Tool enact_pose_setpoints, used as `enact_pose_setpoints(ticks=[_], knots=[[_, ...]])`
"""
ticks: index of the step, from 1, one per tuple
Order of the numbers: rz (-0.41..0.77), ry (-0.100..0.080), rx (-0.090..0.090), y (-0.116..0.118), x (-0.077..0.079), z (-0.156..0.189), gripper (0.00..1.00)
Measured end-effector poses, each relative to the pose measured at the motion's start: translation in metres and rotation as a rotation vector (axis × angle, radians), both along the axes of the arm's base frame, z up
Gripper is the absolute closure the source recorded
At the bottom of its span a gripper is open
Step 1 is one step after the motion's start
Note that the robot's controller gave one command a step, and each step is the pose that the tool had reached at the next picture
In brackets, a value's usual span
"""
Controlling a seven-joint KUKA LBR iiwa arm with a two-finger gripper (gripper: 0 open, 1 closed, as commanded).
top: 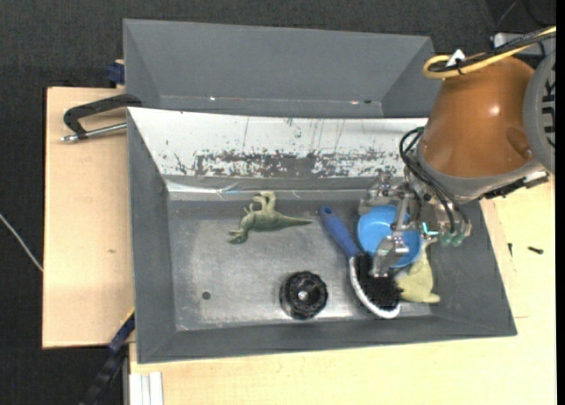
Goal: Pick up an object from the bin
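The gripper (395, 244) hangs low at the right end of the grey metal bin (150, 244), below the arm's orange cover (481, 121). It sits directly over a bright blue rounded plastic thing (375, 227). That blue piece looks smooth and glossy, dome-like from above, and its right side is hidden behind the gripper's metal parts. Whether the gripper is spread or closed cannot be told from this angle, nor whether it grips the blue piece.

The blue piece lies on the bin floor in a tight cluster, right of the middle and toward the right wall. Touching it on the left is a brush with a blue handle and a white-rimmed head of black bristles (335, 231). The handle slants toward the front, and the head lies just in front of the blue piece, below the gripper. A pale yellow soft-looking lump (422, 284) lies just beside the brush head on the right, at the foot of the sloping right wall.

This cluster is crowded between the right wall and the front wall, with little free floor around it. Left of the brush handle the floor opens up. A green plastic toy dinosaur (263, 216) lies near the back wall, and a black round knob-like disc (305, 294) sits near the front wall. The two are well apart, with bare metal at the far left. The back wall carries a band of dark speckled scuff marks.
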State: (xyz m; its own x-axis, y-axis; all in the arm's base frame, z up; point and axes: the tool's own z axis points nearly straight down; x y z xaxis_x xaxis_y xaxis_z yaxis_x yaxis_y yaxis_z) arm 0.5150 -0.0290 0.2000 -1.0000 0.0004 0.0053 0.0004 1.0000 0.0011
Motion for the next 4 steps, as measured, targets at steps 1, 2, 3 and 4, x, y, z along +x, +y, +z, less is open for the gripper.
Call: enact_pose_setpoints(ticks=[1,2,3,4], knots=[[0.355,-0.006,0.003,-0.035,-0.01,-0.13,0.0],[0.352,-0.009,0.002,-0.035,-0.009,-0.128,1.0],[0.597,-0.015,-0.003,-0.04,-0.019,-0.005,1.0],[0.612,-0.018,-0.005,-0.048,0.0,0.108,1.0]])
